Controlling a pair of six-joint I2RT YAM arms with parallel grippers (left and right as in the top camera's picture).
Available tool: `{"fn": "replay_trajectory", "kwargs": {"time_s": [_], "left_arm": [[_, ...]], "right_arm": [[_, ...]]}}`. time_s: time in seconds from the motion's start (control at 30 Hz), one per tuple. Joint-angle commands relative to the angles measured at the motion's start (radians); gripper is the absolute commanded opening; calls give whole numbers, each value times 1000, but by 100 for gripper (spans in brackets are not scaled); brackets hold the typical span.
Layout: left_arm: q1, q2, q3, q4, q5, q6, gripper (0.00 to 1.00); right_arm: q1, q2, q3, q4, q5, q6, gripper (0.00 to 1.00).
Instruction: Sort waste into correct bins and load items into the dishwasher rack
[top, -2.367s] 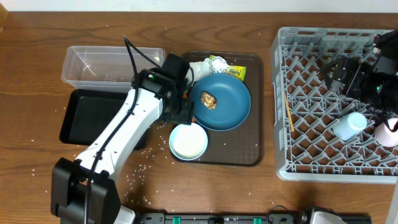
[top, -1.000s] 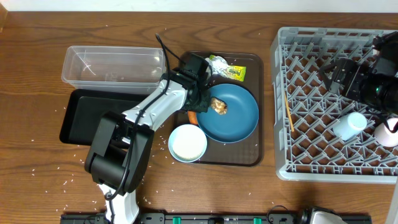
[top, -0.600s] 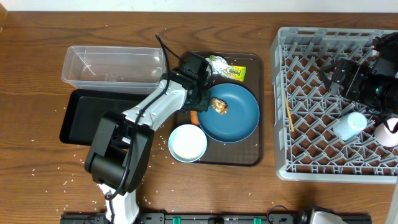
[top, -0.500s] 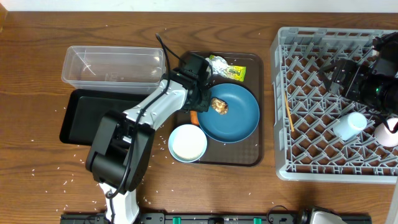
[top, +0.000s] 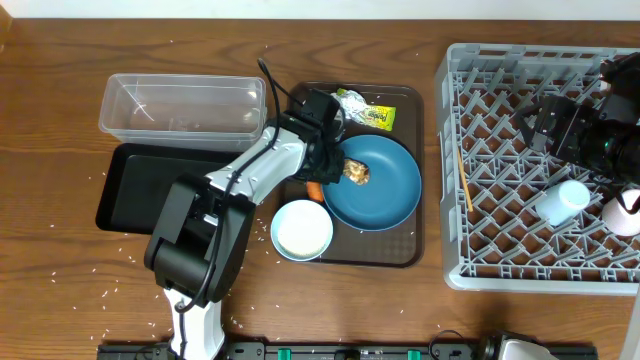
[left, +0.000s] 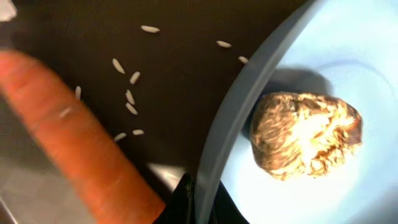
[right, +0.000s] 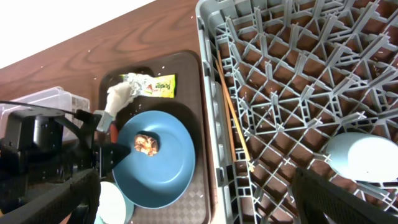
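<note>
The wooden bench (top: 60, 100) carries everything, with stray rice scattered across it. The light-grey dishwasher rack (top: 500, 200) fills the bench's 3 o'clock side. The right end effector (top: 540, 122) hangs over the rack's 1 o'clock area, its fingers spread wide and gripping nothing.

The brown serving tray (top: 385, 250) sits mid-bench, just beside the rack. At 9 o'clock from it lie the two bins. The clear plastic tub (top: 110, 110) is toward 10 o'clock. The black tray (top: 140, 190) is toward 8 o'clock, touching the tub's near edge.

The dark-blue plate (top: 385, 190) lies flat at the serving tray's centre. The white bowl (top: 302, 229) stands at the plate's 8 o'clock, overhanging the tray's edge. The left end effector (top: 328, 165) is at the plate's 9 o'clock rim, narrowed onto that rim.

A white cup (top: 560, 200) lies on its side at the rack's 4 o'clock. A pink-tinted cup (top: 625, 212) sits at 3 o'clock of it, by the rack wall. A thin wooden stick (top: 463, 180) lies in the rack along its 9 o'clock wall.

The yellow-green snack wrapper (top: 370, 113) rests at the tray's 12 o'clock. The crumpled white tissue (right: 118, 96) touches its 9 o'clock end. The carrot (left: 74, 143) lies on the tray beside the plate's 9 o'clock rim. The brown food lump (left: 305, 134) sits on the plate near that rim. Rice grains (left: 127, 96) dot the tray between carrot and plate.
</note>
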Motion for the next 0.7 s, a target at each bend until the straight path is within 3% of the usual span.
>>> {"fn": "replay_trajectory", "kwargs": {"time_s": [0.0, 0.37, 0.67], "left_arm": [[5, -56, 61, -36, -5, -13, 6], [130, -262, 166, -262, -16, -12, 6], [351, -505, 168, -646, -411, -65, 6]], "right_arm": [[7, 7, -1, -4, 8, 2, 92], [7, 6, -1, -5, 16, 2, 93], [7, 6, -1, -3, 22, 3, 93]]}}
